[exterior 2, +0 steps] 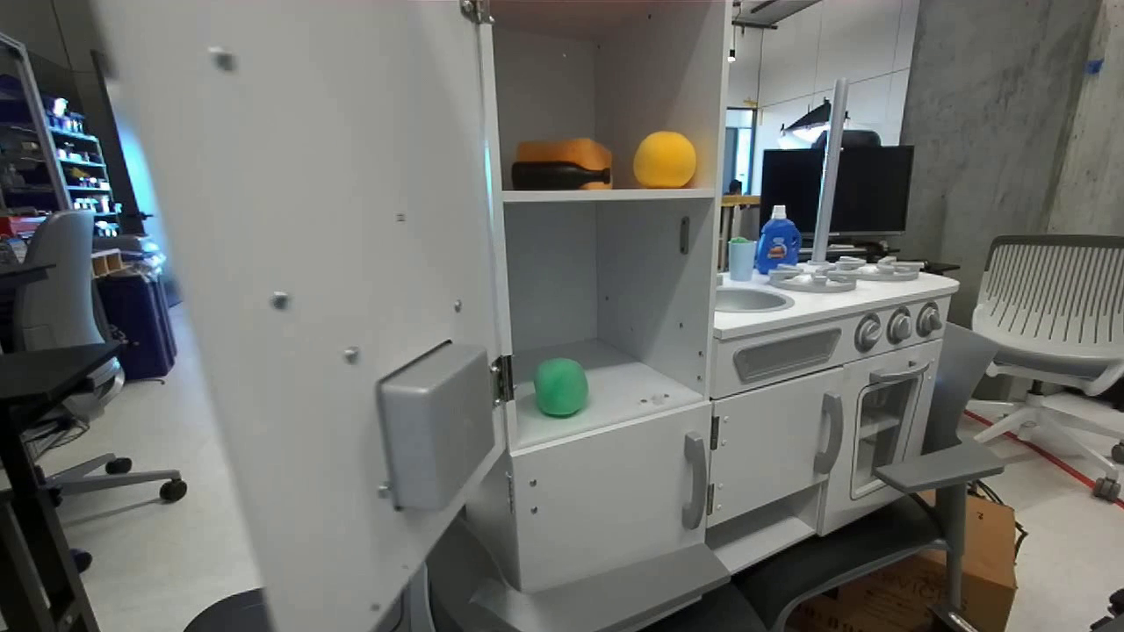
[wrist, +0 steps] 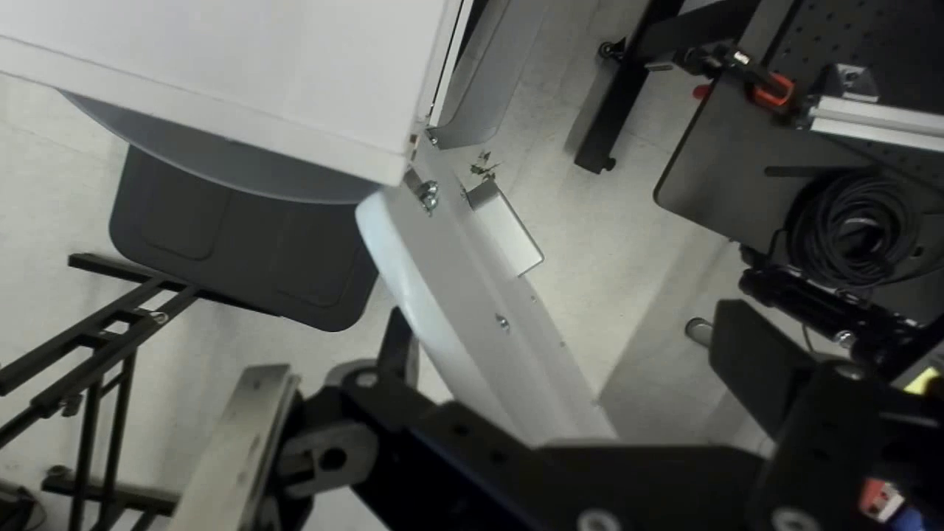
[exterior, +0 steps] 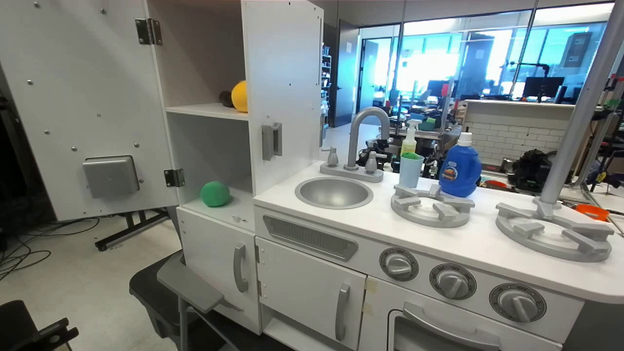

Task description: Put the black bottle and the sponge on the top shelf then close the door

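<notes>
- My jaws stood wide apart, clasping nothing; in the wrist view the door (wrist: 472,324) showed between them, running toward 11 o'clock, presumably lined up for swinging it closed.
- It hung open, leaving the top shelf (exterior 2: 615,196) exposed.
- There the black bottle (exterior 2: 558,176) lay sideways before the orange sponge (exterior 2: 571,150), a pose unlikely to topple.
- At its 3 o'clock sat a yellow ball, apart; I judged only closing remained.
</notes>
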### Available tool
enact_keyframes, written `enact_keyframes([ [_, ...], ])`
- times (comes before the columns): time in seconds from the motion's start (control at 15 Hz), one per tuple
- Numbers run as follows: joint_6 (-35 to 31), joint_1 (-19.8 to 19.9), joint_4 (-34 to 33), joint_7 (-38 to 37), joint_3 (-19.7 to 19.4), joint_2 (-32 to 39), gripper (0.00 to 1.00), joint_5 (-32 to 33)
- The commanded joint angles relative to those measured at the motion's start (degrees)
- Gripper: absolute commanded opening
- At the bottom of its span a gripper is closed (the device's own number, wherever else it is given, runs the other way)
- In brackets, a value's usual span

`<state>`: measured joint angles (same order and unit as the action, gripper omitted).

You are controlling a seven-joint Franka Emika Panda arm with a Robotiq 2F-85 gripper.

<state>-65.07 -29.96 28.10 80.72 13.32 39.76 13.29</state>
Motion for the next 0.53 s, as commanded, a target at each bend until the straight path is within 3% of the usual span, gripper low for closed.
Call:
enact_keyframes([
  [0.0, 6.6, -0.4, -3.3, 5.6, -2.3, 0.5, 1.00, 0.0],
  [0.47, 8.0, 0.9, -2.8, 10.7, -5.5, -1.4, 1.00, 1.3],
])
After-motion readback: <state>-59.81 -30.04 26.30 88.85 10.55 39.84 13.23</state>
